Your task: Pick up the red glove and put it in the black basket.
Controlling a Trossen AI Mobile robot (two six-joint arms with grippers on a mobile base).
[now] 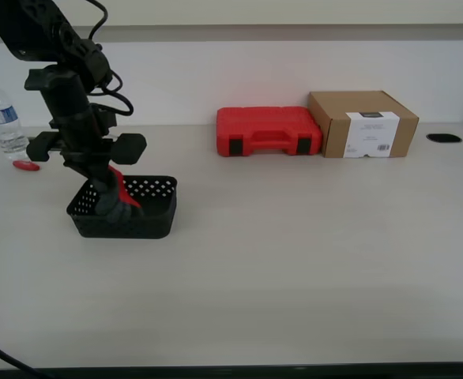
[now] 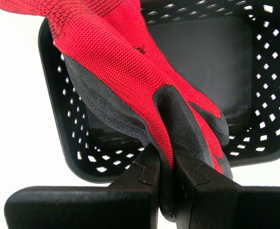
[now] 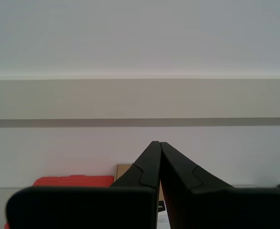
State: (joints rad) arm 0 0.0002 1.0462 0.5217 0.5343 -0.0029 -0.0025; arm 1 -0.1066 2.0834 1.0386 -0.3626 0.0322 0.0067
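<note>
Perforated black plastic basket (image 1: 141,221), low and rectangular with rows of small holes in its walls, sits on the pale table (image 1: 295,268) toward the exterior view's left. Its smooth floor looks bare. My first gripper (image 2: 166,164) is clenched on the floppy red knit glove (image 2: 125,71), whose rough dark grey coated fingers hang down over the basket's opening. My second gripper (image 3: 159,145) has its jaws pressed together on nothing, facing a wall above a hard red plastic case (image 1: 268,131) and a brown cardboard box (image 1: 363,123).
</note>
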